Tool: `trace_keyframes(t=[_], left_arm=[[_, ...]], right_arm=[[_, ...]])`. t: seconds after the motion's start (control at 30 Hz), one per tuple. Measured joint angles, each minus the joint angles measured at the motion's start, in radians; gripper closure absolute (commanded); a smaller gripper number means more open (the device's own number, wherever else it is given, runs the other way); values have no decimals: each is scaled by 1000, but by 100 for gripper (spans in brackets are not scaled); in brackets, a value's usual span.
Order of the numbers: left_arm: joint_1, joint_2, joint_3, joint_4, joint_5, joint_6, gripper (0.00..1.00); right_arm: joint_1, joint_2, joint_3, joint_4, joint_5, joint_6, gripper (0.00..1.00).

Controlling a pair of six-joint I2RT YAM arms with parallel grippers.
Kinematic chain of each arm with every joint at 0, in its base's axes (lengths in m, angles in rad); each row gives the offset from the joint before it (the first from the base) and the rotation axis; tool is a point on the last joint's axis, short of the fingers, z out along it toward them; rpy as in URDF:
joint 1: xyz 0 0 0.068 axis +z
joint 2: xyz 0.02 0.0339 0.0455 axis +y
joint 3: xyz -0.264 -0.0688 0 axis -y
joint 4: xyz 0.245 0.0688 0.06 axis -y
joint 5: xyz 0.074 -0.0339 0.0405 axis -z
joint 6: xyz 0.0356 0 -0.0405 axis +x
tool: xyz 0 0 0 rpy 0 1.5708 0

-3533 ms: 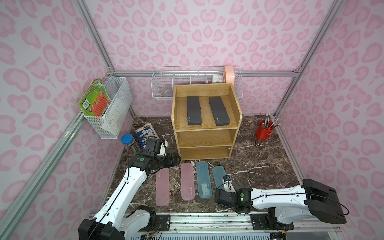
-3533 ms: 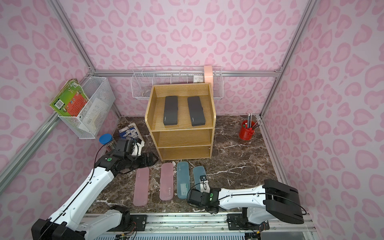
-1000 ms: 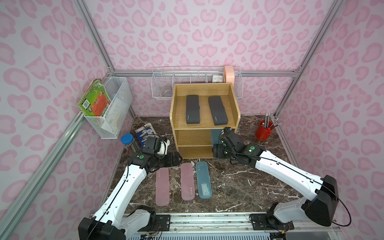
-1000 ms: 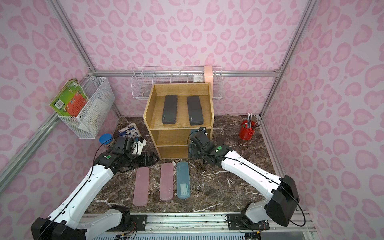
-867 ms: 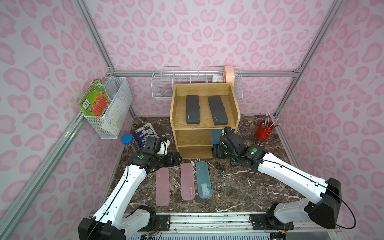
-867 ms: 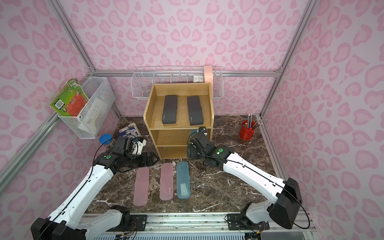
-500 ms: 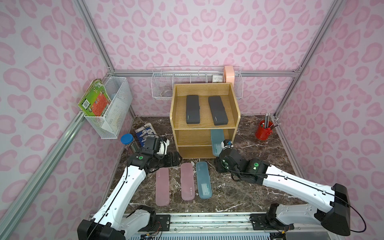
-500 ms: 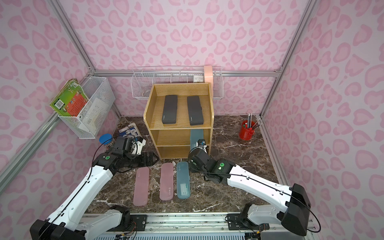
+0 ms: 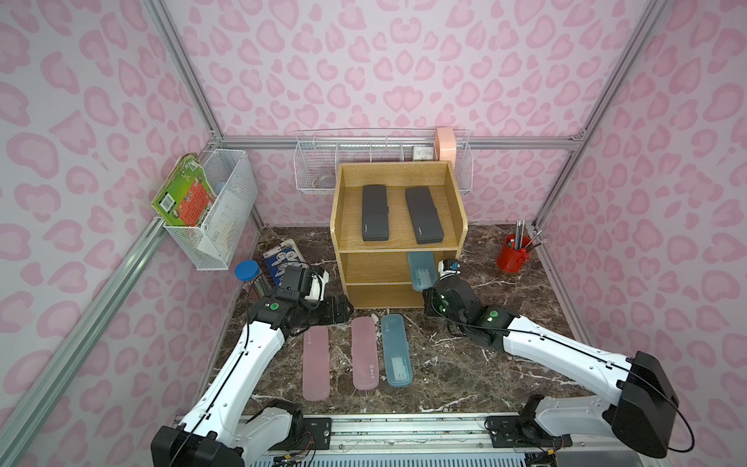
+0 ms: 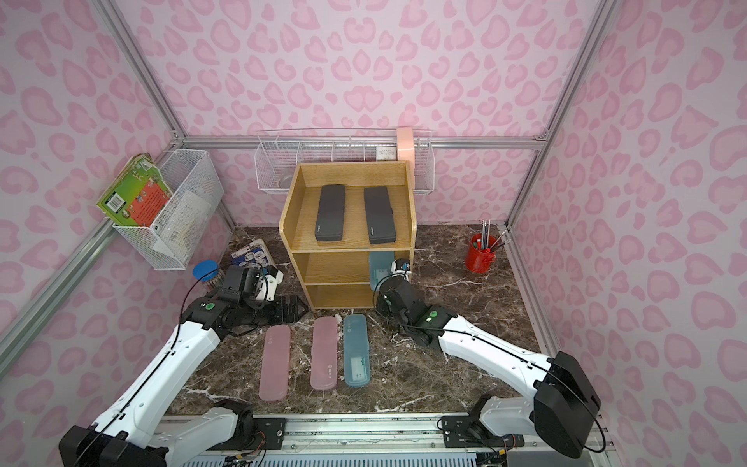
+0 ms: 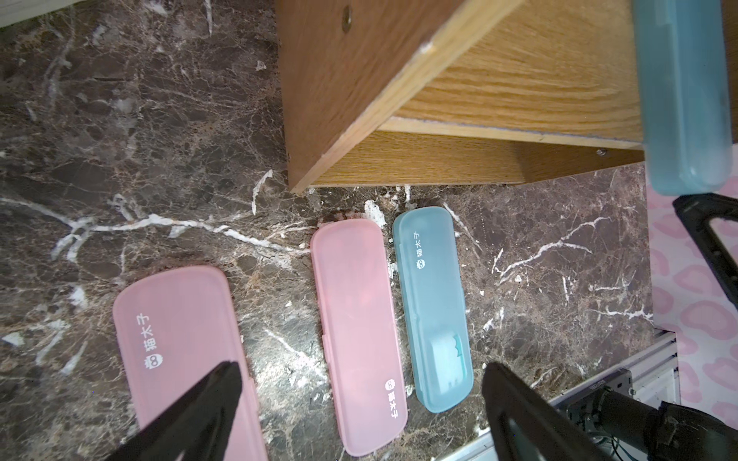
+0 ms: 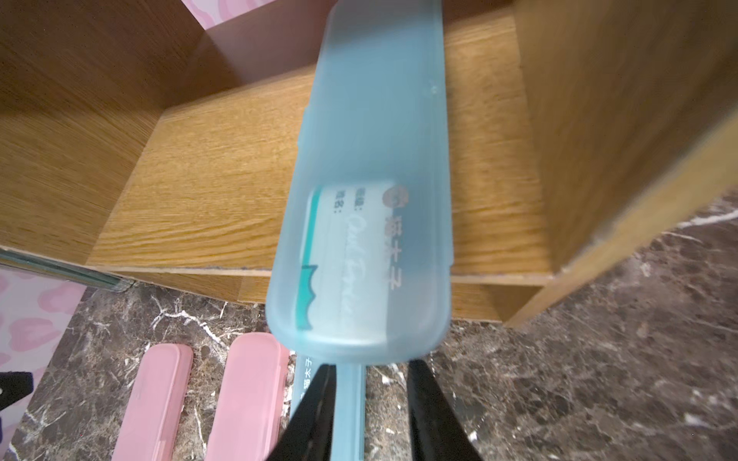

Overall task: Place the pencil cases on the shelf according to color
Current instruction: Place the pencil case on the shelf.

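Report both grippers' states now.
Left gripper: open, holding nothing.
Right gripper: part open, holding nothing; the teal case ahead of it rests on the shelf, not gripped.

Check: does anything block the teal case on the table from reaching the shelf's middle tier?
Nothing visible does. The table's teal case faces bare tabletop up to the shelf; the shelved teal case takes only the middle tier's right part, overhanging its front edge.
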Motion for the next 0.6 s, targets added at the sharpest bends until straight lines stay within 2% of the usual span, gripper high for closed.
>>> trace_keyframes(t=[0.27,0.43,0.53,0.6], left_arm=[[0,17,0,0,-6,0,1],[0,17,0,0,-10,0,1],[0,6,1,0,-25,3,1],[0,-10,2,0,-29,4,1]], right_arm=[[-5,-18,-7,43,-39,-20,57],[48,-87,-51,22,-15,2,49],[63,-115,-90,21,-12,8,47],[66,-121,-111,23,-7,13,37]])
